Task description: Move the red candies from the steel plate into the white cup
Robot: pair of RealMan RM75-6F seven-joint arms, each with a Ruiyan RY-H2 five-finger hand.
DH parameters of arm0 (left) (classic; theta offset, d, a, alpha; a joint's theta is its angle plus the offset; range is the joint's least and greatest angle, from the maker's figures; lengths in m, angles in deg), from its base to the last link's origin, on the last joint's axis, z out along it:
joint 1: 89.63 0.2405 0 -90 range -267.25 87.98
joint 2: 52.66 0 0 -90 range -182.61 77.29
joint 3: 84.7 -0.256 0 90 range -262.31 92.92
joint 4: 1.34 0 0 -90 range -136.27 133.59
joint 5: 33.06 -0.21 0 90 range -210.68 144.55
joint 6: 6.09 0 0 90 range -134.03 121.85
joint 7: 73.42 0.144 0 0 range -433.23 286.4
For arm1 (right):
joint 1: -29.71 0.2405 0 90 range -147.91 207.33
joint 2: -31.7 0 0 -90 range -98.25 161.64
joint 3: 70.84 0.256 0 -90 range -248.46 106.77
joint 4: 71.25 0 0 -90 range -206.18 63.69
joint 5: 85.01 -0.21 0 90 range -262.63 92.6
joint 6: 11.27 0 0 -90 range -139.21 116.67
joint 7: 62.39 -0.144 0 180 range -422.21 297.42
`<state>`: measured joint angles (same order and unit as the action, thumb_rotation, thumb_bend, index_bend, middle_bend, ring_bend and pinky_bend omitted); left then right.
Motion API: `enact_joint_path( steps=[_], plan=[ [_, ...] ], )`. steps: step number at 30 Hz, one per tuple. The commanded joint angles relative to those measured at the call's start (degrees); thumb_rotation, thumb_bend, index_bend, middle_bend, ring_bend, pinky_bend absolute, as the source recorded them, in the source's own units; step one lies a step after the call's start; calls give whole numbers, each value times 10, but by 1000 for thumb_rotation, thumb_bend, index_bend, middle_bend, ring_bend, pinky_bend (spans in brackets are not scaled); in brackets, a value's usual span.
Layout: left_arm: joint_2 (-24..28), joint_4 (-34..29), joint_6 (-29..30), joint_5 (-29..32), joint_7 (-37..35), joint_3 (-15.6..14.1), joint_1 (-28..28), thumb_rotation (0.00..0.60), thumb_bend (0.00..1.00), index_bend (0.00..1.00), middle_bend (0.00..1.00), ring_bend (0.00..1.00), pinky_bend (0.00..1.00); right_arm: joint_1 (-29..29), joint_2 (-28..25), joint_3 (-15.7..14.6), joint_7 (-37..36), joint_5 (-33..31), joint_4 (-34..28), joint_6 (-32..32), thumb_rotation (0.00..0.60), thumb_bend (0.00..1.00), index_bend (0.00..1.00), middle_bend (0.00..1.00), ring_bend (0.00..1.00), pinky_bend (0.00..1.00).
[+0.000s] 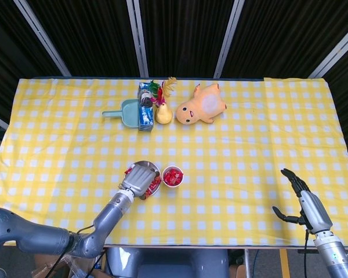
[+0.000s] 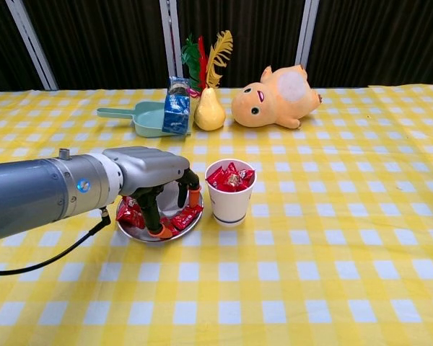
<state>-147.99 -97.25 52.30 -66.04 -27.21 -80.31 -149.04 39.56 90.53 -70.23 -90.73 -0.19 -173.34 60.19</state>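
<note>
The steel plate (image 2: 141, 236) lies left of the white cup (image 2: 229, 196), which stands upright and holds several red candies (image 2: 229, 177). More red candies (image 2: 187, 216) lie on the plate. My left hand (image 2: 155, 186) reaches down over the plate with its fingers apart. Its orange fingertips (image 2: 161, 232) touch the plate on either side of one candy, and none is lifted. From the head view this hand (image 1: 140, 179) covers most of the plate beside the cup (image 1: 173, 176). My right hand (image 1: 301, 200) hovers open at the table's front right, holding nothing.
At the back stand a green dustpan (image 2: 141, 117), a blue carton (image 2: 177, 108), a yellow pear (image 2: 210, 112) with feathers behind it, and an orange plush toy (image 2: 274, 97). A yellow checked cloth (image 2: 332, 238) covers the table.
</note>
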Motion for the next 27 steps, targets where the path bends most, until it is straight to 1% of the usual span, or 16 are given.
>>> enact_joint_path(
  steps=[1, 4, 6, 9, 11, 12, 15, 18, 22, 24, 25, 27],
  plan=[
    [3, 3, -3, -3, -1, -10, 3, 600, 268, 339, 335, 832, 901, 0, 0, 0, 0, 0, 0, -1, 600, 361, 0, 0, 0, 1],
    [7, 8, -8, -11, -5, -13, 5, 600, 268, 339, 330, 832, 901, 1, 0, 0, -1, 0, 0, -1, 600, 361, 0, 0, 0, 1],
    [20, 6, -19, -24, -18, -10, 6, 600, 268, 339, 323, 832, 901, 0, 0, -1, 0, 1, 1, -2, 600, 361, 0, 0, 0, 1],
    [28, 6, -30, -34, -27, -6, 4, 600, 267, 339, 317, 832, 901, 1, 0, 0, 1, 0, 1, -2, 600, 362, 0, 0, 0, 1],
    [32, 8, -38, -38, -33, -5, 3, 600, 267, 339, 316, 832, 901, -5, 4, -7, 2, 6, 3, 4, 600, 362, 0, 0, 0, 1],
    [33, 8, -41, -39, -35, -6, 3, 600, 267, 339, 316, 832, 901, -3, 3, -4, 2, 6, 3, 5, 600, 362, 0, 0, 0, 1],
    [36, 10, -46, -42, -41, -11, 4, 600, 267, 339, 316, 832, 901, -2, 3, -3, 1, 4, 4, 1, 600, 362, 0, 0, 0, 1],
    [36, 11, -49, -46, -45, -16, 7, 600, 267, 340, 318, 832, 901, -7, 9, -9, 2, 7, 11, 5, 600, 362, 0, 0, 0, 1],
    [33, 15, -51, -45, -46, -17, 5, 600, 267, 346, 323, 832, 901, -13, 16, -14, -2, 15, 21, 13, 600, 362, 0, 0, 0, 1],
    [30, 18, -52, -42, -43, -16, 1, 600, 268, 346, 327, 832, 901, -13, 17, -14, -3, 16, 22, 13, 600, 362, 0, 0, 0, 1],
    [29, 19, -52, -40, -43, -14, 0, 600, 268, 347, 330, 832, 901, -8, 14, -7, -4, 14, 19, 13, 600, 362, 0, 0, 0, 1],
    [27, 20, -52, -37, -42, -14, -2, 600, 269, 349, 338, 832, 901, -2, 7, -2, -3, 7, 10, 5, 600, 362, 0, 0, 0, 1]
  ],
)
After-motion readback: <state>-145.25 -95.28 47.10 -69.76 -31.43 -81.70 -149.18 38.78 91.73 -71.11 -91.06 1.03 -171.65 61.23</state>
